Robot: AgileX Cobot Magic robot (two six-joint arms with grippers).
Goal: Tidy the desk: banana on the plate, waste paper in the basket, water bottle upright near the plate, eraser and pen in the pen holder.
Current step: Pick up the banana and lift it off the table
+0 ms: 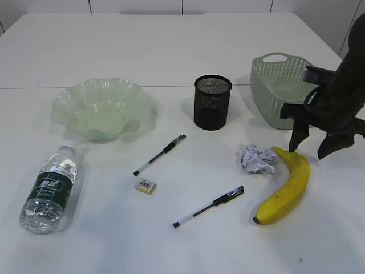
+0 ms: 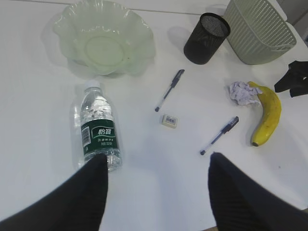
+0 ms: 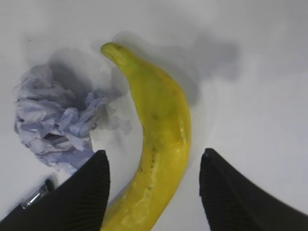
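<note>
Exterior view showed, at the lower left of the frame, the water bottle (image 1: 49,191) lying on its side on the white table (image 1: 171,51), its cap toward the green plate (image 1: 102,108) in the upper left. Right of centre-left lay one pen (image 1: 160,154), with the eraser (image 1: 145,186) just below it, and a second pen (image 1: 209,206) lower down toward the middle. The black mesh pen holder (image 1: 212,102) stood upright at centre, above the pens. Further right, the crumpled waste paper (image 1: 256,158) sat just beside the stem end of the banana (image 1: 286,185), which lay on the table at the lower right. The basket (image 1: 279,91) stood at the upper right. The right gripper (image 1: 312,145) hung over the banana's upper end with its jaws spread wide and nothing between them. In the left wrist view, the left gripper (image 2: 156,192) was likewise wide open and empty, high above the bottle's base.
</note>
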